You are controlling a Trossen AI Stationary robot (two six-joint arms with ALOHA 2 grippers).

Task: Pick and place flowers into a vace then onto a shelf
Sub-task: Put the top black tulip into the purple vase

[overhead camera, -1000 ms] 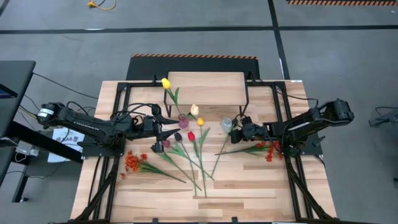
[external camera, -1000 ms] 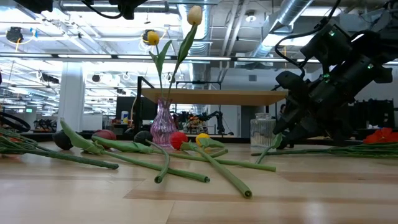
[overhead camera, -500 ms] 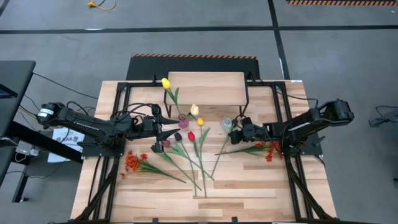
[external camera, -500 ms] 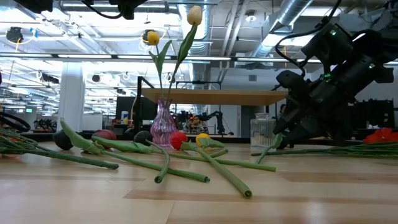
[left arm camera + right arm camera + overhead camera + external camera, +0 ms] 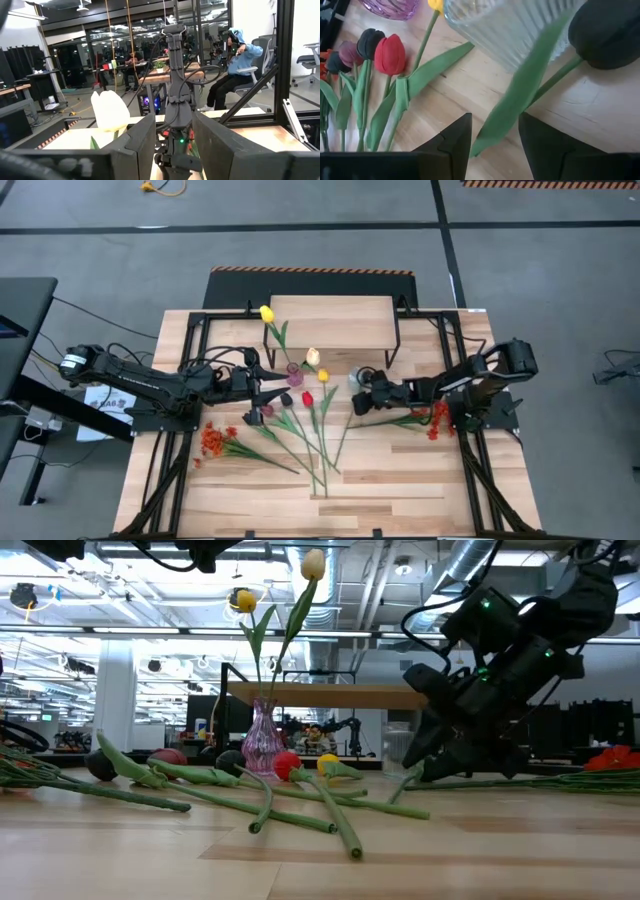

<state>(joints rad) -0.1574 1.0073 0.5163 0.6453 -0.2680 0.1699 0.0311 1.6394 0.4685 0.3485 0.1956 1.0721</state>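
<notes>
A pink vase stands mid-table on its base with a yellow tulip and a cream tulip in it. A clear ribbed glass vase stands to its right. My right gripper is open, slanted down just right of the glass vase, with a dark-headed tulip's leaf between its fingers. The dark head lies by the vase. Red, yellow and dark tulips lie on the table. My left gripper hangs open above them, empty. The shelf stands at the far side. My right gripper stands astride the dark tulip's leaf, whose edge lies against the inner side of one finger; the other finger stands off it. The fingers slant down from the table's right, across the stem. The stem's lower end rests on the table. I cannot tell whether the fingers touch the glass vase.
Orange-red sprays lie at the near left and by the right arm. Black frame rails run along both table sides. Beyond the table a person sits on a chair.
My right gripper has gone toward the table's left edge and a little down. The glass vase has slid left ahead of it, staying upright. The dark tulip has slid left with it, stem end included.
</notes>
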